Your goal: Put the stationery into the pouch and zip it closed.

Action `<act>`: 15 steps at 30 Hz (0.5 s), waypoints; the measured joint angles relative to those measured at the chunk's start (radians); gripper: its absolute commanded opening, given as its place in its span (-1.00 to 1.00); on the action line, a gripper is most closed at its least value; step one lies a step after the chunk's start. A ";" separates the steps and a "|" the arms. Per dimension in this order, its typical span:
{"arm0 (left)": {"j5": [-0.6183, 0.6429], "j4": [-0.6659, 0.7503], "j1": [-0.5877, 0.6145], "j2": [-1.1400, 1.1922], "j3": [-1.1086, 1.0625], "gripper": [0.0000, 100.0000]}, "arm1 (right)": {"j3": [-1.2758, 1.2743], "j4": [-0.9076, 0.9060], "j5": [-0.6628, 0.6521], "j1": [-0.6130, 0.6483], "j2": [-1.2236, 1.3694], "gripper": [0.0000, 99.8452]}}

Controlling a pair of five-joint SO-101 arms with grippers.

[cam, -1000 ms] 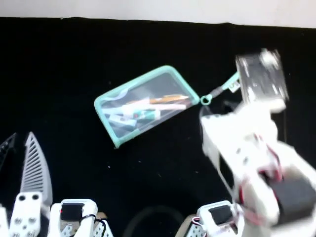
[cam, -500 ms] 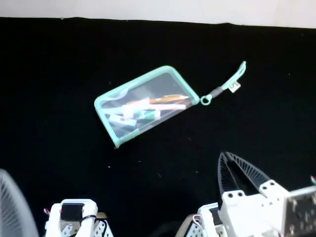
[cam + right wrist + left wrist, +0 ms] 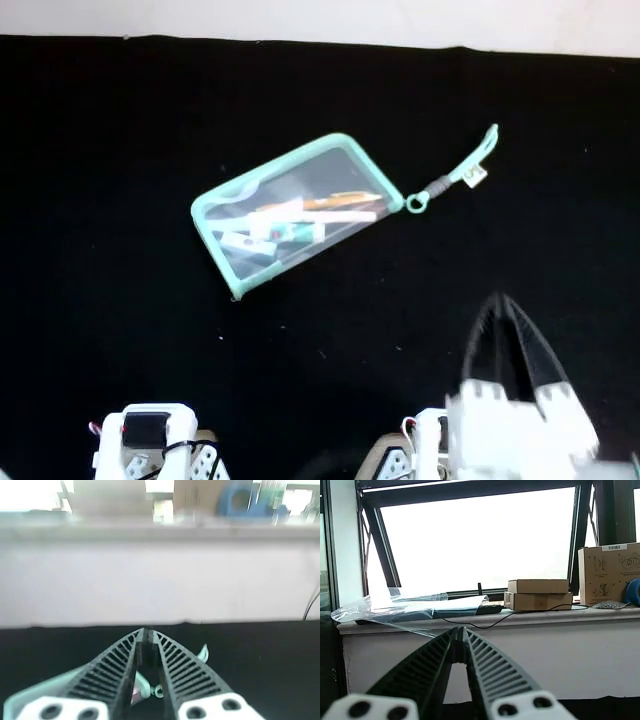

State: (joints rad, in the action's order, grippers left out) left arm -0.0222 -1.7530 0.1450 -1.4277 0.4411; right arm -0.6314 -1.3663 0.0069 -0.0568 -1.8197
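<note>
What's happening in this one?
Nothing is being handled. The pouch lies on the black table with the stationery inside and looks zipped, its strap stretched out beside it. The right arm sits near the front edge, jaws shut and empty; the left arm points toward a window, jaws shut.

Each arm ends in two black fingers (image 3: 490, 670), long tapering triangles ribbed with cross slats, fixed in white plastic mounts (image 3: 375, 707) with dark round screw holes; the left gripper (image 3: 459, 630) and the right gripper (image 3: 144, 631) look alike. At the near edge of the table stand two white blocky bases (image 3: 425, 445). The left one carries a black square motor face (image 3: 145, 430) and thin dark wires (image 3: 188, 443).
</note>
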 measured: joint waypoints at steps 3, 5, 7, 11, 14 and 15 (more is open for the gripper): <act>0.000 0.000 0.000 -0.002 -0.086 -0.99 | -0.100 0.043 0.000 0.000 0.000 -0.98; 0.000 0.000 0.000 -0.002 -0.176 -0.99 | -0.155 0.078 0.000 -0.005 0.000 -0.98; 0.000 0.000 0.000 0.000 -0.284 -0.99 | -0.201 0.115 0.002 -0.005 0.000 -0.98; 0.000 0.046 0.000 0.002 -0.445 -0.99 | -0.287 0.183 0.002 -0.003 0.000 -0.98; 0.000 0.120 0.000 0.002 -0.545 -0.99 | -0.364 0.241 0.002 -0.002 0.000 -0.98; 0.000 0.146 0.000 0.002 -0.575 -0.99 | -0.391 0.261 0.002 -0.002 0.002 -0.98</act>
State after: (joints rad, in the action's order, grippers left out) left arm -0.0222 -1.6072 0.1450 -1.4262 -0.1343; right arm -1.0226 -1.1055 0.0084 -0.0583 -1.8182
